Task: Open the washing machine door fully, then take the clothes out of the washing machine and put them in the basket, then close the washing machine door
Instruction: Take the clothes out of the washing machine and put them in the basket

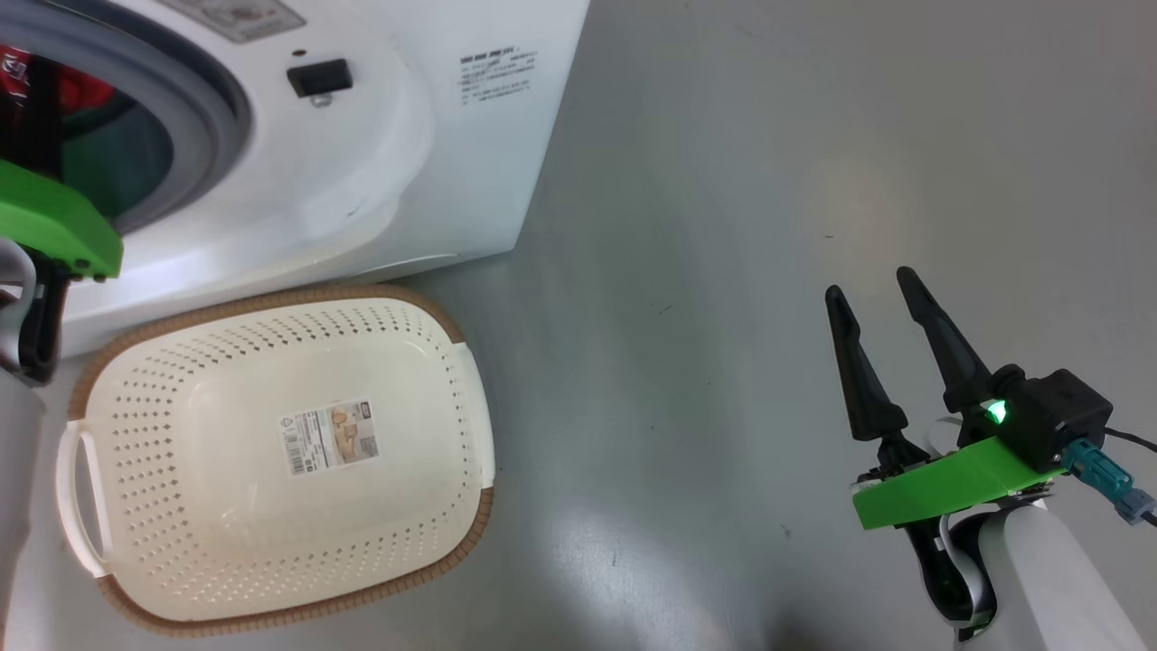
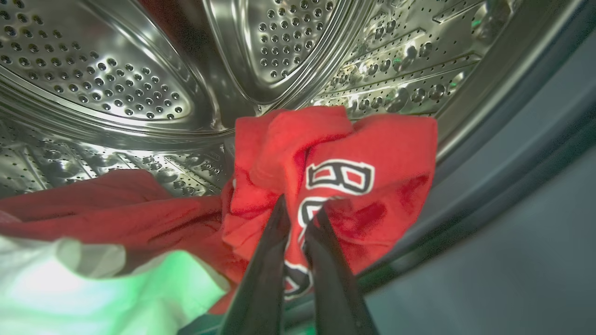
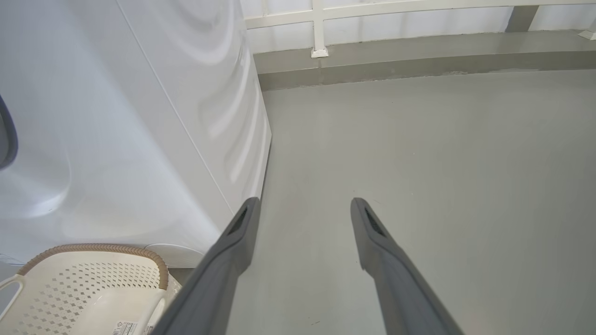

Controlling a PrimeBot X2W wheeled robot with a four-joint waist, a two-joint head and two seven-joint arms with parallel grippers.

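The washing machine [image 1: 362,181] stands open at the upper left; its door is out of view. My left arm's green wrist bracket [image 1: 54,226] sits at the grey gasket [image 1: 217,99], with the fingers reaching inside. In the steel drum [image 2: 116,83], my left gripper [image 2: 301,204] is shut on a bunched fold of the red clothes [image 2: 372,153] with black-and-white lettering. More red and white fabric [image 2: 116,209] lies to its left. The basket [image 1: 271,303] sits on the floor below the machine, nothing in it. My right gripper [image 1: 868,282] hangs open over bare floor, far right.
Grey floor [image 1: 723,271] stretches right of the machine and basket. The right wrist view shows the washer's white side [image 3: 139,116], the basket's rim [image 3: 93,249], and a low kerb with a white railing [image 3: 321,28] at the far end.
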